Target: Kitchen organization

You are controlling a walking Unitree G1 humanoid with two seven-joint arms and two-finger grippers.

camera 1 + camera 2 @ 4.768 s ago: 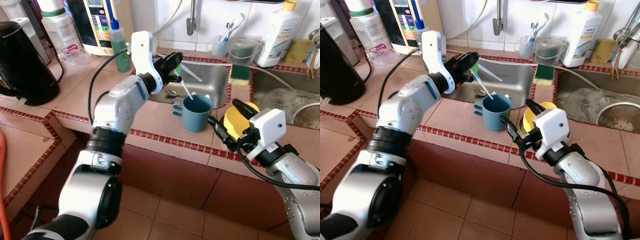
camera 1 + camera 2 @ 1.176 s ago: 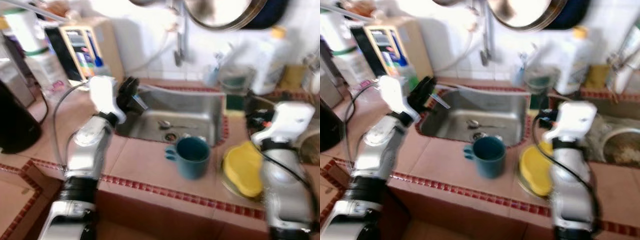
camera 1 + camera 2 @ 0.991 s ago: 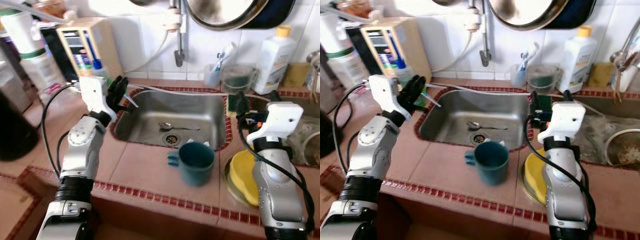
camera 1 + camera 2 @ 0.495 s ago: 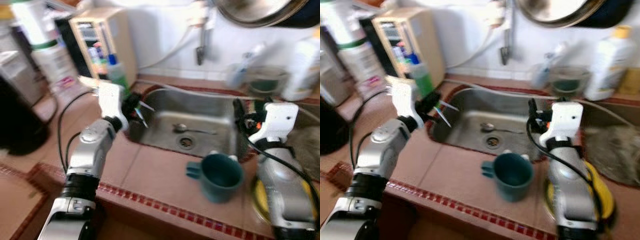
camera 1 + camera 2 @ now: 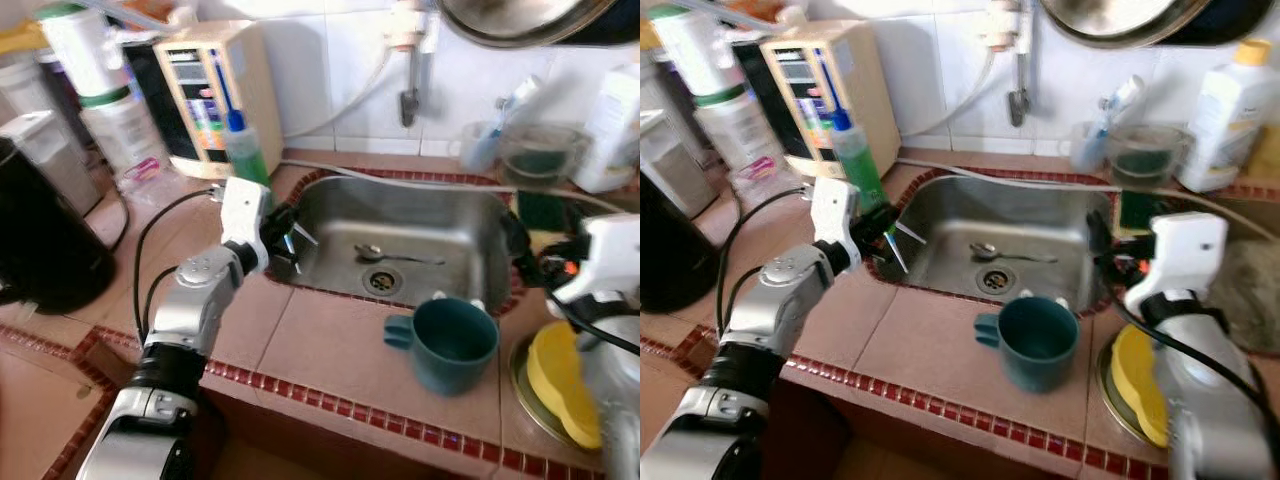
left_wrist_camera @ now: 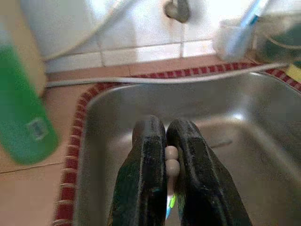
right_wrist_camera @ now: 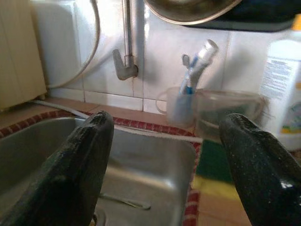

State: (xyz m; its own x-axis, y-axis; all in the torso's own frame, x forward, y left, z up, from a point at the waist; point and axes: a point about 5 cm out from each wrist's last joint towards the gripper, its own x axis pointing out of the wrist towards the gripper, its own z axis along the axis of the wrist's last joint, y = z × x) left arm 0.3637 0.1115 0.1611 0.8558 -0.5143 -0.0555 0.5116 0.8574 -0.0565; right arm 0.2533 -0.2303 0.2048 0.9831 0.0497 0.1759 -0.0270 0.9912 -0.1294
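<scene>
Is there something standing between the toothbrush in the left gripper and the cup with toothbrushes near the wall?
Nothing visible blocks it. The left gripper holds the toothbrush at the sink's left rim; the toothbrush cup stands behind the far rim, with open basin between.

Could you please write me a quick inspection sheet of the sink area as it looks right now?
Surface: tiled counter with red trim around a steel sink.
Job's things: teal mug upright on the counter in front of the sink; toothbrush held over the sink's left edge; spoon lying in the basin by the drain.
Clutter: yellow dish right of the mug; green bottle, black kettle, cup with toothbrushes, white bottle.
Grippers: left gripper shut on the toothbrush; right gripper open, at the sink's right rim.
Cables: black cable looping along the left arm.
Surroundings: white tiled wall, tap, hanging pan.
</scene>
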